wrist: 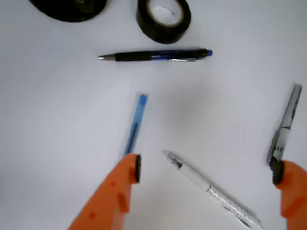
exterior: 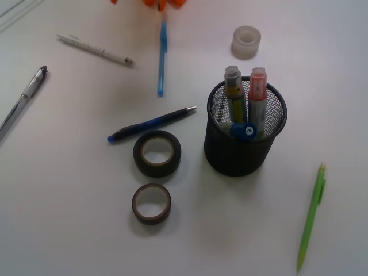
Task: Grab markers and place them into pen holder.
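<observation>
The black mesh pen holder [exterior: 244, 141] stands right of centre. Three markers are inside it: a dark-capped one [exterior: 233, 86] and a red-capped one [exterior: 257, 89] stand upright, and a blue cap [exterior: 247, 130] shows low against the front wall. In the front view only the orange tips of my gripper [exterior: 161, 3] show at the top edge, far from the holder. In the wrist view my gripper [wrist: 207, 171] is wide open and empty above the table, with a white pen [wrist: 211, 191] lying between its fingers. The holder's edge [wrist: 67, 7] shows at the top left of that view.
A light-blue pen [exterior: 162, 63], a blue-black pen [exterior: 152, 123], a white pen [exterior: 95, 49] and a silver pen [exterior: 23, 98] lie on the table. Two black tape rolls [exterior: 157, 153] [exterior: 151, 203], a clear tape roll [exterior: 246, 41] and a green mechanical pencil [exterior: 311, 215] are also there.
</observation>
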Robot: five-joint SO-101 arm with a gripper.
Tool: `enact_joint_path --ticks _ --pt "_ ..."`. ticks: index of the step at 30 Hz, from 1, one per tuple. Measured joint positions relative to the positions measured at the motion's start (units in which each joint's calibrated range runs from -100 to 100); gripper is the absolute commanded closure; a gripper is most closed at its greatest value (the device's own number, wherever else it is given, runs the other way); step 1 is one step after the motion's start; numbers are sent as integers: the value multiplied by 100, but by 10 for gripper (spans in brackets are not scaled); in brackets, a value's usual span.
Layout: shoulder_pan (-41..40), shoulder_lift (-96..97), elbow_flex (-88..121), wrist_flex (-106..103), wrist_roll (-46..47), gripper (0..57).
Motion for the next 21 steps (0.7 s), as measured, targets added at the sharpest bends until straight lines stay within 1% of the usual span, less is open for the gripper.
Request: enact_joint_path --ticks 2,7,10,14,16,21 --pt "67 -409 440 -233 -10 265" --pt "-67 -1446 1752 -328 -68 265" --pt "-326 -1455 2237 -389 -283 265" --pt "-481 -1498 2812 -743 -449 265" --pt "-422 -1498 2920 -760 -503 265" --pt "-451 -1524 2956 95 -640 266"
